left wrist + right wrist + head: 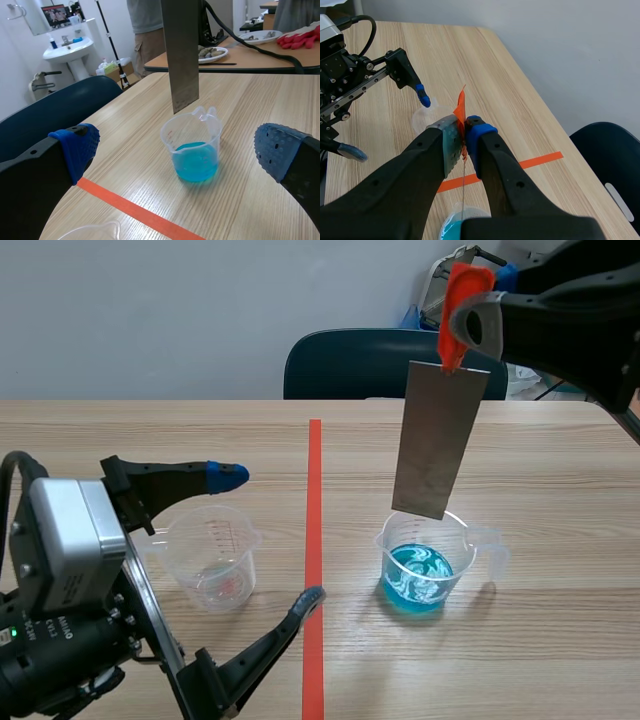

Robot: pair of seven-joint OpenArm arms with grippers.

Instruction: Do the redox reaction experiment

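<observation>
Right end effector (462,315) is clamped on the orange piece at the top of the metal plate (438,440), which hangs upright over the beaker of blue liquid (420,570) on the worktop (560,540). It is the dipping step, I judge: next, lower the plate straight down. Left end effector (269,537) is wide apart. The scene view and the left wrist view show the plate's edge above the rim.

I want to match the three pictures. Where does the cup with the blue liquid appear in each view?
Scene view: the cup of blue liquid stands right of the tape line, under the hanging metal strip.
Left wrist view: the cup is ahead of the open jaws, beyond the tape line.
Right wrist view: only part of it shows, directly under the jaws shut on the orange piece that holds the strip.
Shared landmark: the orange-red tape line.
</observation>
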